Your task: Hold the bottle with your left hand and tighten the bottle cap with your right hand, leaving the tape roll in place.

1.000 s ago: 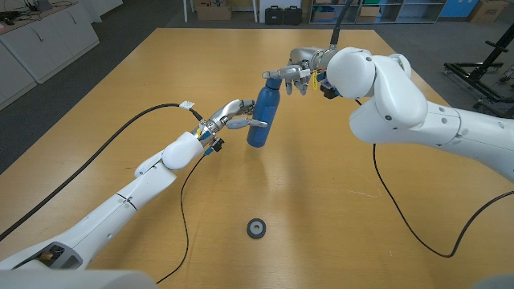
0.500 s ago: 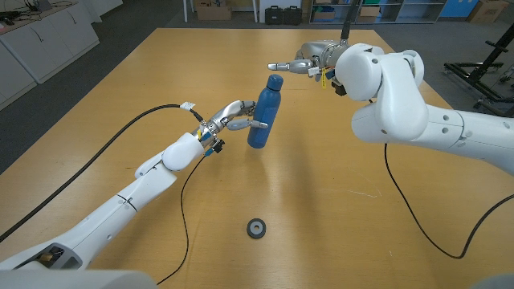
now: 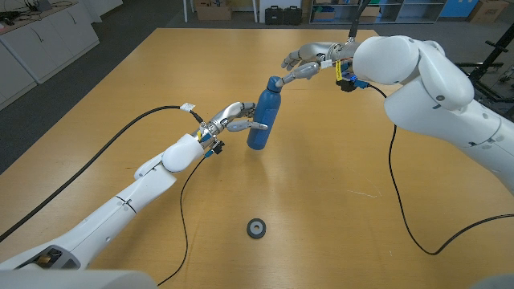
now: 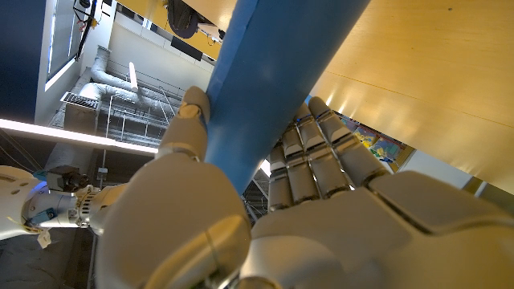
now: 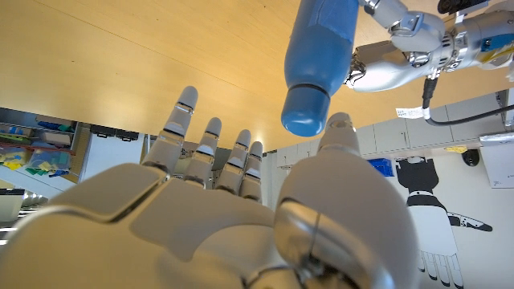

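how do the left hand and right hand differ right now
The left hand grips the blue bottle around its body; the right hand holds nothing, fingers spread beside the cap. The left sits low by the table; the right is raised at cap height. Both are silver-grey.

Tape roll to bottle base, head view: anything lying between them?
No. In the head view only bare wooden table lies between the tape roll and the bottle.

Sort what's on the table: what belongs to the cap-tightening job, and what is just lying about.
Job:
bottle, gripped by the left hand
cap
right hand, open beside the cap

Lying about:
tape roll, near the table's front edge, to be left in place
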`<state>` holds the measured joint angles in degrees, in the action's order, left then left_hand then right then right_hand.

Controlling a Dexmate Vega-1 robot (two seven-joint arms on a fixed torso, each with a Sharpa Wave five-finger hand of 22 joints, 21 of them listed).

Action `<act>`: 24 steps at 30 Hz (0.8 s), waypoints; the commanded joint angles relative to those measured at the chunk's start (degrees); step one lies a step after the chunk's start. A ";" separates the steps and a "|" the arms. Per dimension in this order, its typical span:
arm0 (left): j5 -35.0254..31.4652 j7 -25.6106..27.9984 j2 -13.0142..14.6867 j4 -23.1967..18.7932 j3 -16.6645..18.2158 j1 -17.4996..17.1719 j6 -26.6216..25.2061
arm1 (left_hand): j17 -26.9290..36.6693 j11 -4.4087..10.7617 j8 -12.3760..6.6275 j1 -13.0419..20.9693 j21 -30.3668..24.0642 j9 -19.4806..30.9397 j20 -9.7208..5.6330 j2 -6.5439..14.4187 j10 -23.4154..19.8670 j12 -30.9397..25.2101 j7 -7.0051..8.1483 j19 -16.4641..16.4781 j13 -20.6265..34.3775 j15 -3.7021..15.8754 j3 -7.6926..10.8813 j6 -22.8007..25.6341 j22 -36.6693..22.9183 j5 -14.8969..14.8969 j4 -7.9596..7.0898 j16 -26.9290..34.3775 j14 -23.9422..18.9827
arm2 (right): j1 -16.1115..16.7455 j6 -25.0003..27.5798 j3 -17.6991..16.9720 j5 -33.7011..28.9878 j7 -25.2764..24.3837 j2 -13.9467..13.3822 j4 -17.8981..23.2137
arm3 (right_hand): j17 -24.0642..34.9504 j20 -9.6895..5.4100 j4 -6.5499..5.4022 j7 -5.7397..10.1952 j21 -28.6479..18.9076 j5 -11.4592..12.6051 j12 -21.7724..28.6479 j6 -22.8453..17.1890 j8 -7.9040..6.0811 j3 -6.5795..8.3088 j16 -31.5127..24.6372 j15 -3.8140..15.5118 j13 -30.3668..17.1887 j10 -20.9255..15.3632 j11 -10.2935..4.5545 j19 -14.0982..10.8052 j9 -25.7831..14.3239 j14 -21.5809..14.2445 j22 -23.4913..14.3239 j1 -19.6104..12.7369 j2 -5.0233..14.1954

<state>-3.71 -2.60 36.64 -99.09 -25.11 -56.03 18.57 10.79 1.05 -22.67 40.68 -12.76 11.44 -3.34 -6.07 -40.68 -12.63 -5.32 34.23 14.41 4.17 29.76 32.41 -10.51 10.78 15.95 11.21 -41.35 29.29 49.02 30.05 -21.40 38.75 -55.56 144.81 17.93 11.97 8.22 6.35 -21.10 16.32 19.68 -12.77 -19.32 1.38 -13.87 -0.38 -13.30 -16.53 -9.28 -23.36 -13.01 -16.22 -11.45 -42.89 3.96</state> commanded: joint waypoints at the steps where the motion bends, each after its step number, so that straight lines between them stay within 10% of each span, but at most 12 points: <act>1: 0.02 0.22 0.18 -0.37 0.23 -0.19 -0.09 | 0.22 4.85 -0.22 6.30 0.03 -0.01 -6.58 8.47 -4.85 -0.41 9.45 0.37 0.20 8.66 6.04 10.31 -0.12 0.43 -6.30 -0.07 -0.01 | 2.46 -7.55 -5.38 9.69 -5.20 -1.98 -3.20 | -0.18 -0.64 0.60 2.58 -0.36 0.50 0.39 -2.73 -1.07 0.75 -0.80 1.07 0.15 -2.36 -1.74 -1.40 -0.30 -1.42 -0.01 -1.83 0.24; 7: 0.00 0.34 0.24 -0.55 0.33 -0.30 -0.16 | 0.21 4.77 -0.22 6.26 0.06 0.00 -6.57 8.44 -4.85 -0.41 9.49 0.34 0.23 8.65 6.05 10.37 -0.12 0.43 -6.29 -0.08 0.02 | 1.23 -10.09 -3.93 11.06 -6.18 -2.53 -4.85 | -0.57 -1.20 0.96 5.88 -0.50 0.75 0.42 -7.14 -2.27 2.06 -1.10 1.97 0.57 -4.42 -2.89 -2.36 -0.23 -2.44 -0.02 -4.11 1.05; 24: -0.03 0.63 0.13 -0.62 0.31 -0.50 -0.28 | 0.24 4.89 -0.12 6.08 0.07 0.03 -6.40 8.48 -4.82 -0.36 9.51 0.39 0.31 8.63 6.11 10.34 -0.11 0.45 -6.34 -0.08 0.02 | -0.90 -11.05 -0.27 9.22 -6.97 -2.59 -6.11 | -1.07 -2.19 1.11 6.28 -0.98 0.91 0.78 -9.94 -2.40 3.74 -2.07 3.90 0.90 -8.01 -3.08 -4.17 0.15 -5.63 -0.02 -7.01 1.91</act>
<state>-3.68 -2.20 36.82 -99.64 -24.87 -56.35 18.33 10.79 1.04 -22.66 40.68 -12.76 11.29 -3.34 -6.07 -40.69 -12.74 -5.32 34.23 14.54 4.17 29.76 32.41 -10.52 10.80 15.95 11.21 -41.35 29.25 39.08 28.47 -12.11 32.37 -57.96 139.32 16.92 9.93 9.30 12.68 -21.84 16.97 19.95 -21.46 -21.43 4.53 -15.31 2.46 -12.23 -23.24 -12.33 -26.89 -12.77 -20.78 -11.47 -48.83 5.83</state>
